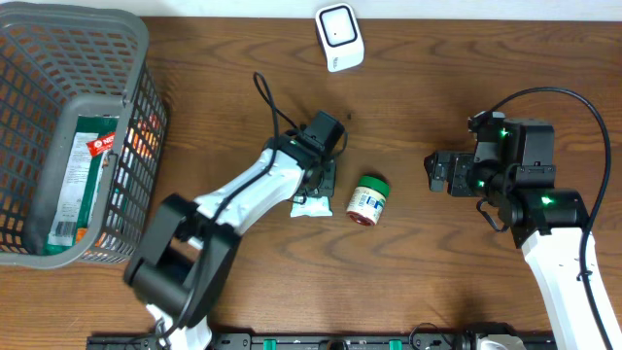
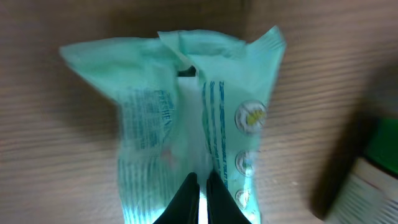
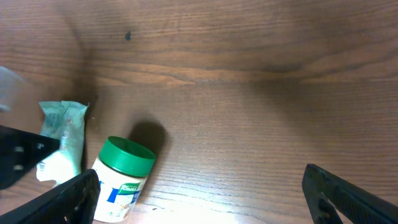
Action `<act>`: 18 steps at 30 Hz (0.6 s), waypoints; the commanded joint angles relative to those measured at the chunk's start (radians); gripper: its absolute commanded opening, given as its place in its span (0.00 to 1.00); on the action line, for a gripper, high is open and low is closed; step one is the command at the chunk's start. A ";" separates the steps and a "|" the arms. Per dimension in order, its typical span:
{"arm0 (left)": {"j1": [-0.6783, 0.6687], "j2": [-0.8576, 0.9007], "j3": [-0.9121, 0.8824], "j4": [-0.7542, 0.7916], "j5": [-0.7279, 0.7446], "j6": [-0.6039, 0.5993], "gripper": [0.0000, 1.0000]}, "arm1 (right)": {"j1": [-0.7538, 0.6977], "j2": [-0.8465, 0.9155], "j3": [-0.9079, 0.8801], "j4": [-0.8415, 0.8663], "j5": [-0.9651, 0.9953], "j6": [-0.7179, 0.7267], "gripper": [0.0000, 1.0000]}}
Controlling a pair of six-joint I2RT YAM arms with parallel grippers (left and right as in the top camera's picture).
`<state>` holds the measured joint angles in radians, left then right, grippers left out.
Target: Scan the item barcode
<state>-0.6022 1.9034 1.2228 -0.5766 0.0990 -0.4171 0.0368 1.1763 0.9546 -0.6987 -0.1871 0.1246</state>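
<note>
The packet [image 1: 311,206] lies just below the middle of the overhead frame, pinched by the left gripper [image 1: 315,194]. In the left wrist view the two dark fingers [image 2: 186,198] stand almost together at the bottom edge, closed on a raised fold of the packet [image 2: 186,112]. It is soft, crinkled mint-green film with fine print, a blue stripe and small round emblems, and its top seam is ragged.

Just to its right a small jar [image 1: 368,199] lies on its side, apart from the packet: green screw lid, pale label, round body.

The right gripper [image 1: 431,173], right of centre, is spread fully wide and holds nothing; its black fingers [image 3: 62,199] frame the lower corners of its own view.

A white, rounded scanner [image 1: 338,36] stands at the top centre. A grey mesh basket [image 1: 146,107] at the upper left holds flat printed packs [image 1: 83,175]. All rest on a dark brown wood-grain table [image 1: 486,58].
</note>
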 commanded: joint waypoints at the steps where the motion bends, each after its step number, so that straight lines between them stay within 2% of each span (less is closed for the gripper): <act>1: 0.005 0.051 -0.011 -0.009 0.024 0.015 0.08 | 0.002 0.003 0.018 -0.001 -0.005 -0.006 0.99; 6: 0.013 0.010 0.017 -0.007 0.019 0.061 0.08 | 0.002 0.003 0.018 -0.001 -0.005 -0.006 0.99; 12: 0.019 -0.127 0.058 0.044 -0.066 0.062 0.12 | 0.002 0.003 0.018 -0.001 -0.005 -0.006 0.99; 18: 0.019 -0.106 0.044 0.057 -0.066 0.061 0.11 | 0.002 0.003 0.018 -0.001 -0.005 -0.006 0.99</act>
<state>-0.5869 1.7756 1.2686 -0.5156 0.0586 -0.3679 0.0368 1.1763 0.9546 -0.6987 -0.1871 0.1246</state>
